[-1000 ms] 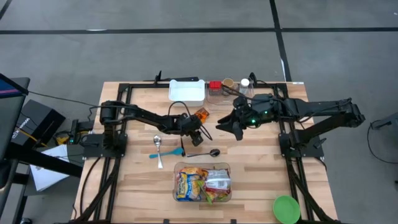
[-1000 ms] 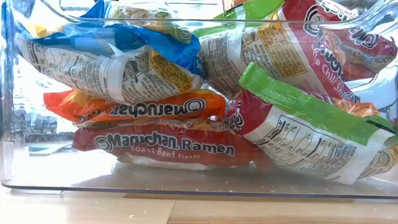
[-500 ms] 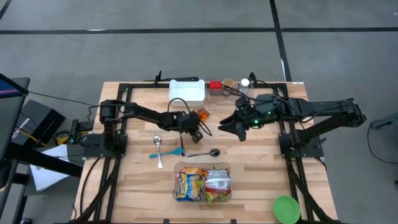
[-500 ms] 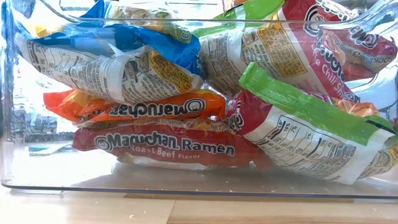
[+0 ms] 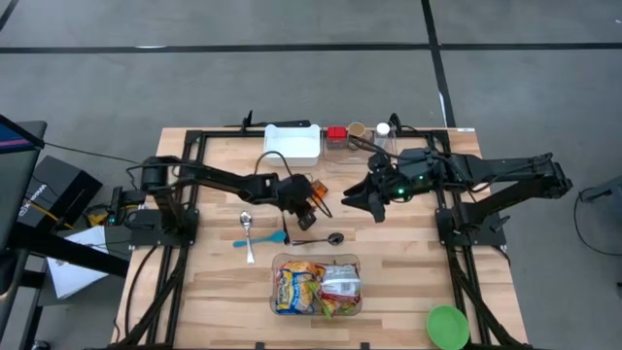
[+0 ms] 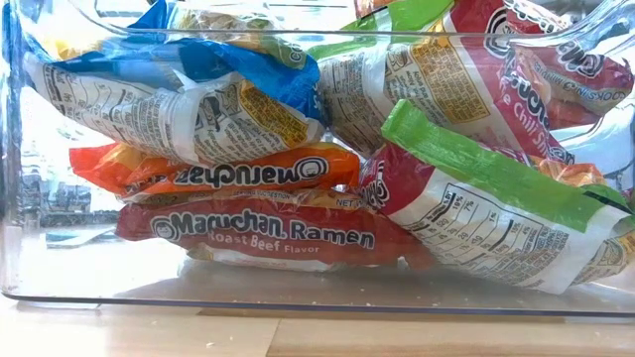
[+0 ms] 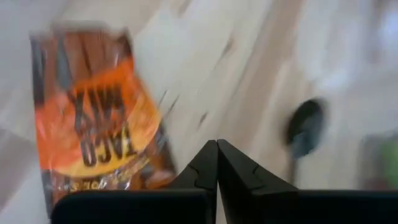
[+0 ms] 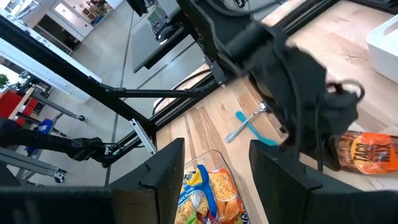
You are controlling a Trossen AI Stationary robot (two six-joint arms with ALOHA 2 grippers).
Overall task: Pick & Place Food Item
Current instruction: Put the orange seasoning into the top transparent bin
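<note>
My left gripper (image 5: 309, 197) sits mid-table just beside the taco mix packet (image 5: 318, 183), with my right gripper (image 5: 367, 197) to its right. The tray (image 5: 293, 143) lies behind them; the bin (image 5: 317, 286) of ramen packs (image 6: 263, 233) lies in front.

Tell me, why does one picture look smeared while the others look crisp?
The left wrist view is streaked with motion blur: the orange packet and a dark spoon bowl smear, while the shut left gripper stays sharp. The low view is crisp, with glare on the clear bin. The high view is evenly lit.
</note>
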